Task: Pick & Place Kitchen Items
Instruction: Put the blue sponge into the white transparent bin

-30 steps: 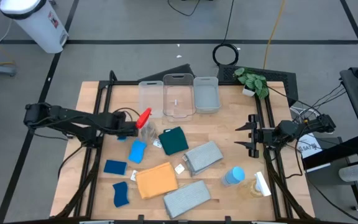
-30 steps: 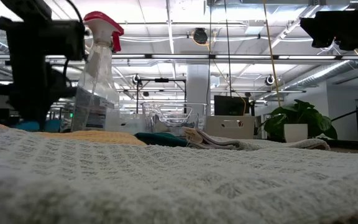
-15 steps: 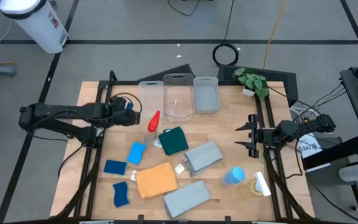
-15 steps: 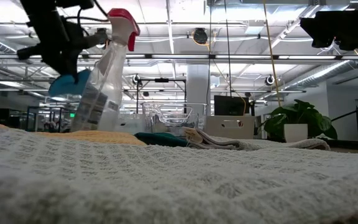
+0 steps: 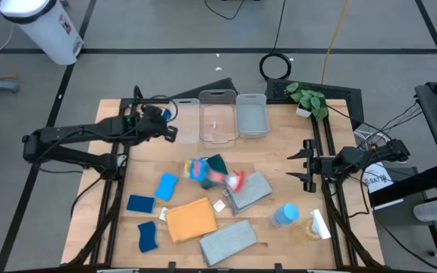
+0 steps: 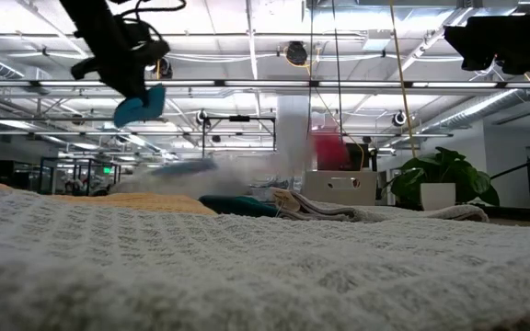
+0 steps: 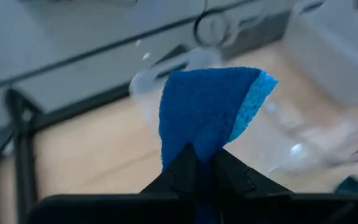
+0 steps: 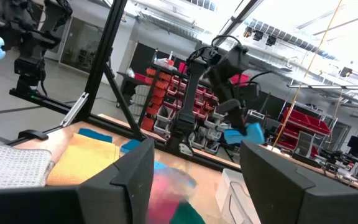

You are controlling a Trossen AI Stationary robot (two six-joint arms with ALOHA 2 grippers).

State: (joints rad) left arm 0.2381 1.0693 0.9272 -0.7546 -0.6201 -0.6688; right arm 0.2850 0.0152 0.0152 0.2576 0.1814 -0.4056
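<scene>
While the left gripper (image 5: 168, 130) pinches a sponge (image 7: 211, 112) beside the bins (image 5: 218, 117) — the right gripper (image 5: 303, 164) idle, open, empty — most items lie unsorted.

The red-topped spray bottle (image 5: 217, 176) is a motion-blurred streak mid-table.

High view straight down over table (image 5: 279, 152); low view level, close across grey cloth (image 6: 265, 276); wrist views forward.

Two dark, cable-draped jointed arms
</scene>
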